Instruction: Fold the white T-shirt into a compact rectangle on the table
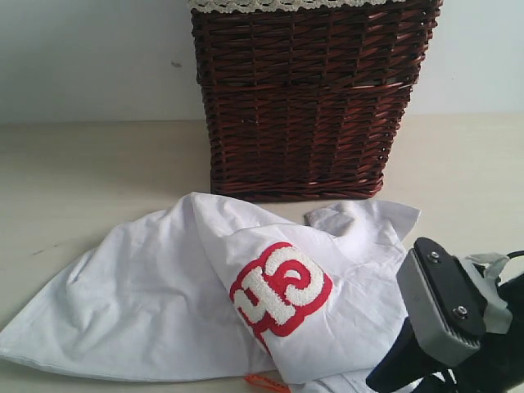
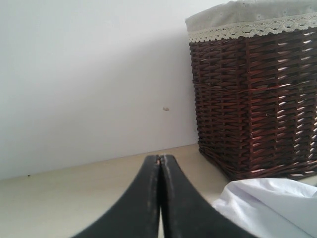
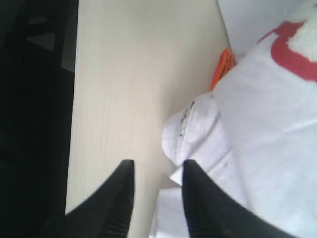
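lying beside right pincer (image 3: pixel 156 166): white t-shirt (image 3: pixel 262 124)

The wicker basket (image 1: pixel 307 106) is dark brown woven cane with a slight gloss. Its rim carries a cream lace trim (image 2: pixel 252 29). In front of the basket, the white T-shirt (image 1: pixel 155 303) is thin, matt, creased cloth. Its red patch (image 1: pixel 281 288) bears fuzzy white lettering. The table (image 1: pixel 82 180) under the basket is smooth, matt, pale beige. The right gripper (image 3: pixel 157 171) has matt black fingers (image 3: pixel 119 198), ribbed inside.

The left pincer (image 2: pixel 159 159) and right pincer (image 3: pixel 157 168) have black tapering fingers (image 3: pixel 121 198); a grey block (image 1: pixel 442 299) bears two screws (image 1: pixel 461 311).
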You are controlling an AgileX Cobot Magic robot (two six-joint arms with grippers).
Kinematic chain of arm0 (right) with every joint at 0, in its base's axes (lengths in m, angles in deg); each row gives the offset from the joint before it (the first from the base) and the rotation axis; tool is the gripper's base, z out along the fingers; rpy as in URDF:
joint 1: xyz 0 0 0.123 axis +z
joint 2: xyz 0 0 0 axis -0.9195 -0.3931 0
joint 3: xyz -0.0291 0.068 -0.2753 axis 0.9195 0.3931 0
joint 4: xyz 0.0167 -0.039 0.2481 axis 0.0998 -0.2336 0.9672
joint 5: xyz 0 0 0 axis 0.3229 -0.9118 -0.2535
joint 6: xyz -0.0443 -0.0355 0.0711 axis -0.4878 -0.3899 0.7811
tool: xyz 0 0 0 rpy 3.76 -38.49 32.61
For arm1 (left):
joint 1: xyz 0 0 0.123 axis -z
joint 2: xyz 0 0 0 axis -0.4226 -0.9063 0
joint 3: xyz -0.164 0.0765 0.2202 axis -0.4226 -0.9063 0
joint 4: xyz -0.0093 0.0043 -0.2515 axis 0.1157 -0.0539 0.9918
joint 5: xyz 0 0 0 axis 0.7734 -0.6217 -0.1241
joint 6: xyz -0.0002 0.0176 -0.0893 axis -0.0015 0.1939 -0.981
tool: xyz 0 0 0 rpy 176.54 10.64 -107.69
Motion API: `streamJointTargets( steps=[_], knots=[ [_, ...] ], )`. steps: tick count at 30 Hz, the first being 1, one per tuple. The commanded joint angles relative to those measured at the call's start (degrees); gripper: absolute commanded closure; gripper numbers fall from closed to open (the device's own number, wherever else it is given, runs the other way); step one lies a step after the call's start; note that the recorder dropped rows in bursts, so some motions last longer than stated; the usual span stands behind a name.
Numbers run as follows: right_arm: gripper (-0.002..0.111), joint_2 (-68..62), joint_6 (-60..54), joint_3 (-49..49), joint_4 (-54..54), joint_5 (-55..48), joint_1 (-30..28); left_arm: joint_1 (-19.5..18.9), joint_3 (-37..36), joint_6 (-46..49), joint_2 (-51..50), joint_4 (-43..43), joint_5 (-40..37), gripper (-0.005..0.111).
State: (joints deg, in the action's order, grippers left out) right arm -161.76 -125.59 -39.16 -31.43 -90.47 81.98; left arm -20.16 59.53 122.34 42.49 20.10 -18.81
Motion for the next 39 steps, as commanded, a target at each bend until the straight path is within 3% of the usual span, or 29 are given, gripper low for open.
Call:
streamJointTargets(
  steps=[1,4,7,11,16,21,24,28,36,39],
  knots=[
    [0.059,-1.36,4.4,0.23,0.87,8.17,3.63,0.3,0.0,-0.1,0.32,0.03,-0.17,0.107],
    [0.06,-3.74,14.08,-0.86,-3.21,12.53,4.13,0.3,0.0,-0.1,0.32,0.03,-0.17,0.107],
    [0.063,-5.59,25.98,-2.6,-13.39,9.88,4.13,0.3,0.0,-0.1,0.32,0.03,-0.17,0.107],
    [0.078,-6.38,33.89,-3.7,-25.45,6.26,4.13,0.3,0.0,-0.1,0.32,0.03,-0.17,0.107],
    [0.094,-9.52,34.57,-3.7,-28.21,11.53,4.13,0.3,0.0,-0.1,0.32,0.03,-0.17,0.107],
    [0.095,-15.64,34.69,-3.7,-27.81,14.33,4.13,0.3,0.0,-0.1,0.32,0.03,-0.17,0.107],
    [0.096,-17.06,34.53,-3.7,-26.53,11.44,4.13,0.3,0.0,-0.1,0.32,0.03,-0.17,0.107],
    [0.108,-17.16,34.4,-3.7,-26.67,6.66,4.13,0.3,0.0,-0.1,0.32,0.03,-0.17,0.107],
    [0.108,-17.16,34.4,-3.7,-30.23,-12.97,4.13,0.3,0.0,-0.1,0.32,0.03,-0.17,0.107],
    [0.108,-16.55,34.27,-3.7,-30.61,-13.47,4.13,0.3,0.0,-0.1,0.32,0.03,-0.17,0.107]
  ],
)
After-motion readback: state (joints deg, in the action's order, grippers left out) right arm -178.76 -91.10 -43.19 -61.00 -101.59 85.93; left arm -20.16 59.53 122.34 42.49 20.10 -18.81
